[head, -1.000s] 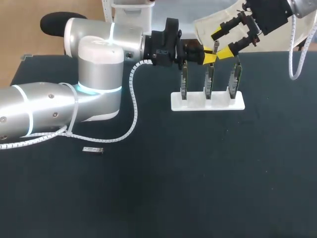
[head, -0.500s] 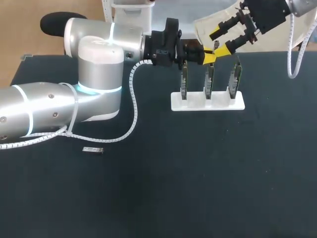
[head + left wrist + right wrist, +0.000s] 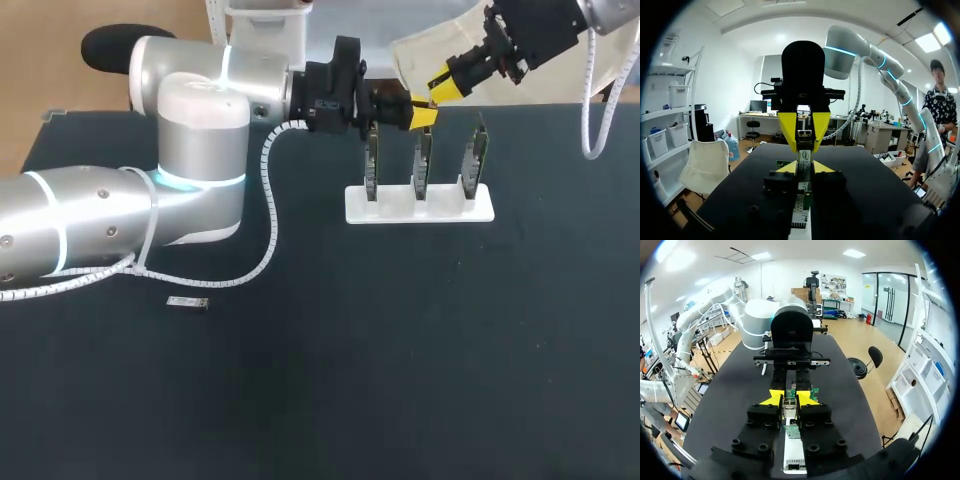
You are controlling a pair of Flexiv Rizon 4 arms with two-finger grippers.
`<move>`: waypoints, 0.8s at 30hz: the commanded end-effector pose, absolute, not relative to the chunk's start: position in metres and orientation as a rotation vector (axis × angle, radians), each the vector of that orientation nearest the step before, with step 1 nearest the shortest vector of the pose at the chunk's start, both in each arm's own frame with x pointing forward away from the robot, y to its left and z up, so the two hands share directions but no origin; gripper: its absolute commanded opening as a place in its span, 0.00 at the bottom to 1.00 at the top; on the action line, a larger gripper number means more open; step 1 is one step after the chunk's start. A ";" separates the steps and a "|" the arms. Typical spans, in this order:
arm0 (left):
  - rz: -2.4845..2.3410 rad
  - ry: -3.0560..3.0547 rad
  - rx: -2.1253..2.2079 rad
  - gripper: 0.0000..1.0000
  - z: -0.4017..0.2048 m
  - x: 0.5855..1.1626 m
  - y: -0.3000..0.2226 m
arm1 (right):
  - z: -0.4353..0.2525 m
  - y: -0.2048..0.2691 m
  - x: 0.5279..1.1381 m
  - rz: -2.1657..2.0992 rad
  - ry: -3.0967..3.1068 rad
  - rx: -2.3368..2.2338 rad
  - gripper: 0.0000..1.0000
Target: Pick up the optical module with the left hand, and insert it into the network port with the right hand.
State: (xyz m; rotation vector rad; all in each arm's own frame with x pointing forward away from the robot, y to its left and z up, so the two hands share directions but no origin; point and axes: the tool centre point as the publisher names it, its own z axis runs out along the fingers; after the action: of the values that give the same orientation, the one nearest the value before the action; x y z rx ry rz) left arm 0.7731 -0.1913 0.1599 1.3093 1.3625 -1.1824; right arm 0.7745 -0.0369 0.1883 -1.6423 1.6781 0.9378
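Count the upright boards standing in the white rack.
3: left board at the white rack's left end, middle board at its centre, right board at its right end. None looks hidden.

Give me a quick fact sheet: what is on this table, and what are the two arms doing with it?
Left gripper: shut on the optical module, close to the middle board's top
Right gripper: facing the left one, fingers closed on the same module
White stand: holds three upright circuit boards in a row
Table: black surface
Loose part: small, silvery, lying flat near the left arm, nothing touching it
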 end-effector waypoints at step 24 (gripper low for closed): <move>-1.166 1.374 1.349 1.00 0.161 0.773 -0.190 | 0.187 -0.033 0.772 0.945 1.674 -1.624 0.00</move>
State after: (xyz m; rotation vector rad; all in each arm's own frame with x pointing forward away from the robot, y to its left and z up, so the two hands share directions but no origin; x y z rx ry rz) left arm 0.7714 -0.1908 0.1583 1.3363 1.3677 -1.1681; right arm 0.7745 -0.0331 0.1874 -1.6275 1.6741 0.9502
